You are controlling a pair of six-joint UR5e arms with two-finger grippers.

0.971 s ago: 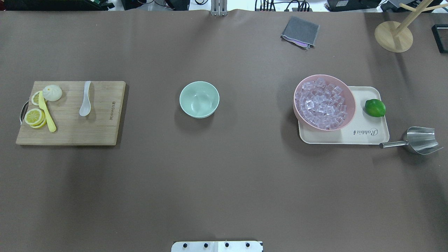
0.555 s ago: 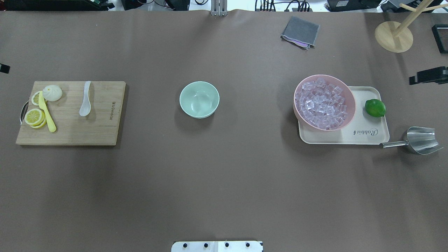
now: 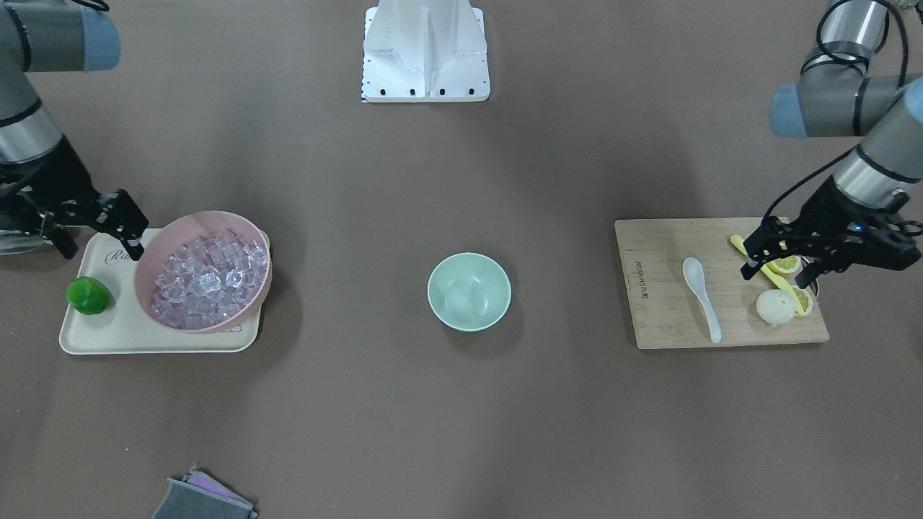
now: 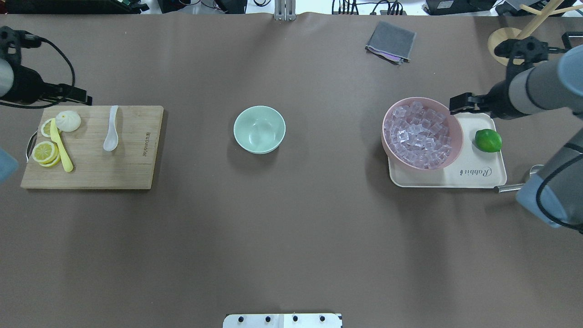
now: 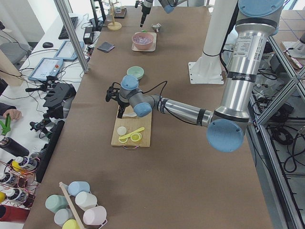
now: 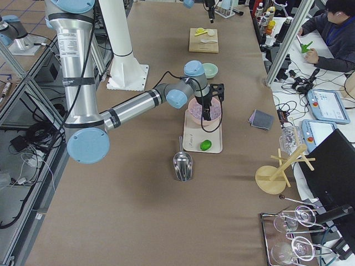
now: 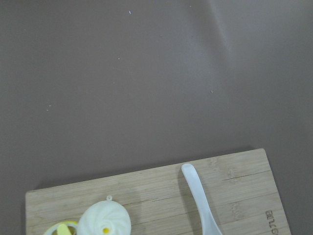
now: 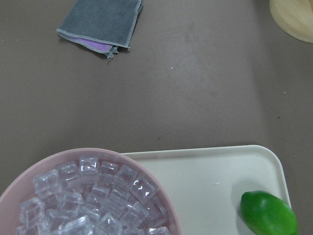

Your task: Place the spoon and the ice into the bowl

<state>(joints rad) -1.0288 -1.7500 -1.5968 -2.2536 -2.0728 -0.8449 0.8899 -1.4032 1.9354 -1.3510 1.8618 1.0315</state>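
**Exterior front-facing.** Both arms now reach over the table (image 3: 461, 432). My left end effector (image 3: 782, 263) hangs above the outer end of the cutting board (image 3: 663, 310) with its fingers spread and nothing between them. The spoon (image 3: 703, 295) lies flat on the board, near that end effector but apart from it. My right end effector (image 3: 104, 251) is also spread and empty, just beside the rim of the pink bowl (image 3: 216, 216) that holds the ice (image 3: 209, 277). The bowl (image 3: 469, 290) stands empty at mid-table, well apart from both.

**Overhead exterior.** A second ago only the tips of the arms were in this view. Since then only the arms have come further in; spoon, ice and bowl lie where they lay.

**Exterior left, exterior right.** In each view the near arm stands over its own pick site. I do not judge finger spread from here.

**Left wrist-mounted.** The spoon's handle shows at the lower edge; no fingers are visible.

**Right wrist-mounted.** Ice cubes fill the lower left.

**Assessment.** The approach has begun on both sides. Nothing is grasped, so both transfers remain to be done.
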